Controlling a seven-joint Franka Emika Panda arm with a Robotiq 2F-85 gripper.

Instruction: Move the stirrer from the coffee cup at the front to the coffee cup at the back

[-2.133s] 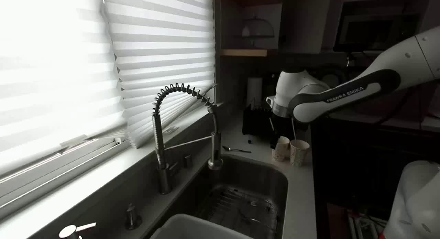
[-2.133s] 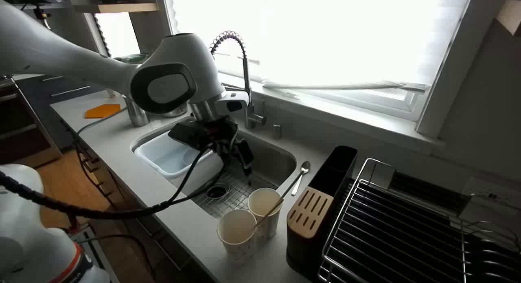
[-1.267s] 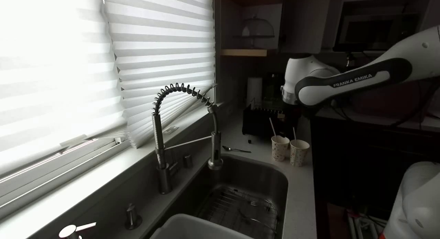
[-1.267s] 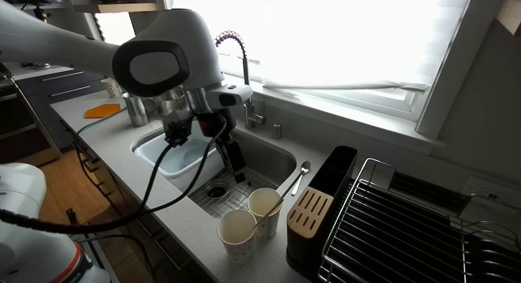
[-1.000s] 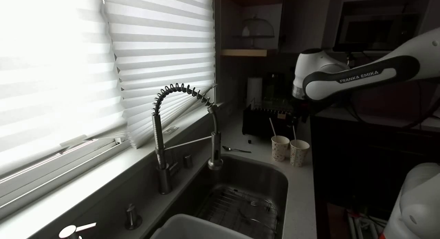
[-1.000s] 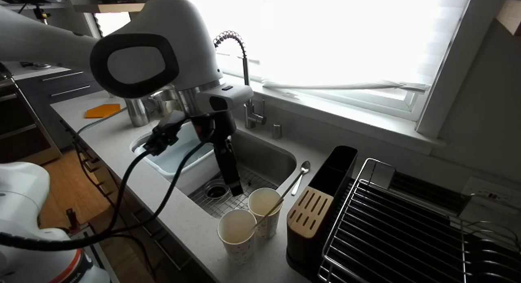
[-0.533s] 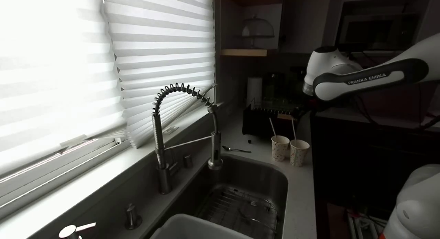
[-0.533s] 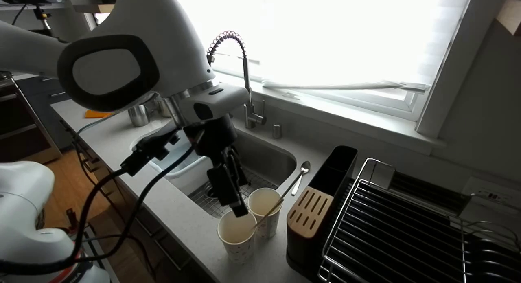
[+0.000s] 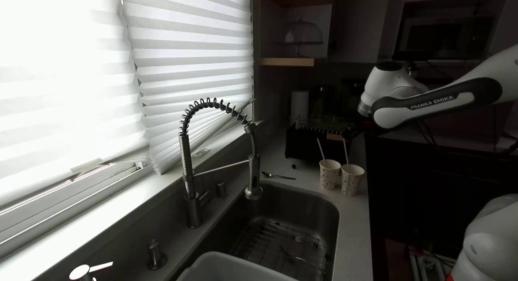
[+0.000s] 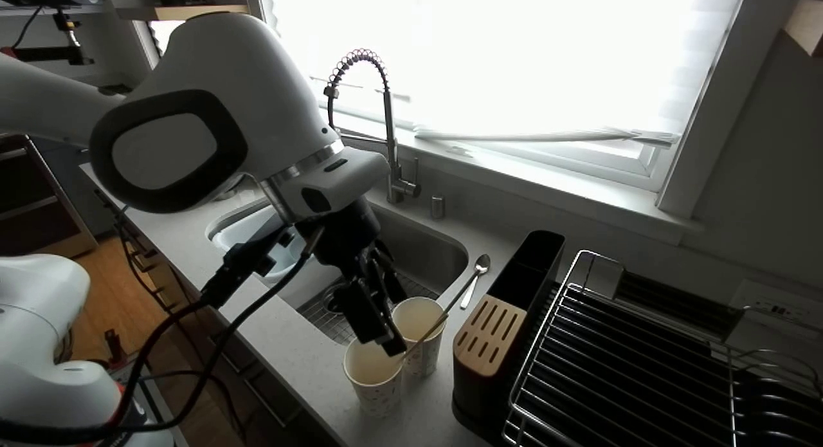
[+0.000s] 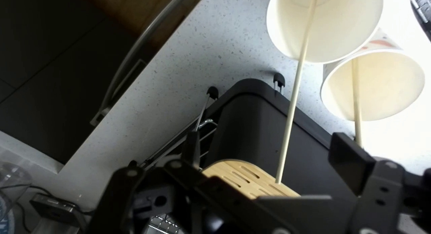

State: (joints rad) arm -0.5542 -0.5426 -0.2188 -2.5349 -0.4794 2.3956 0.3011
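Two speckled paper cups stand side by side near the sink's end. The cup nearer the counter's front edge [image 10: 375, 395] and the window-side cup [image 10: 423, 362] each hold one thin pale stirrer. The stirrer of the front-edge cup [image 10: 424, 336] leans out over the rim; it also shows in the wrist view [image 11: 293, 116]. The stirrer of the window-side cup [image 9: 321, 151] leans out too, and also shows in the wrist view [image 11: 356, 89]. My gripper [image 10: 395, 323] is open just above the front-edge cup. In the wrist view, that cup's stirrer tip lies between the spread fingers [image 11: 272, 156].
A black utensil holder with a slotted wooden top [image 10: 490, 336] stands close to the cups, with a wire dish rack [image 10: 636, 344] beside it. A spoon [image 10: 482, 264] lies behind the cups. The sink [image 10: 437, 260] and tall faucet [image 9: 188, 163] are on the other side.
My gripper has moved away from the window-side cup and over toward the front-edge cup, turning, and is now higher over it. The cups and stirrers look unchanged.
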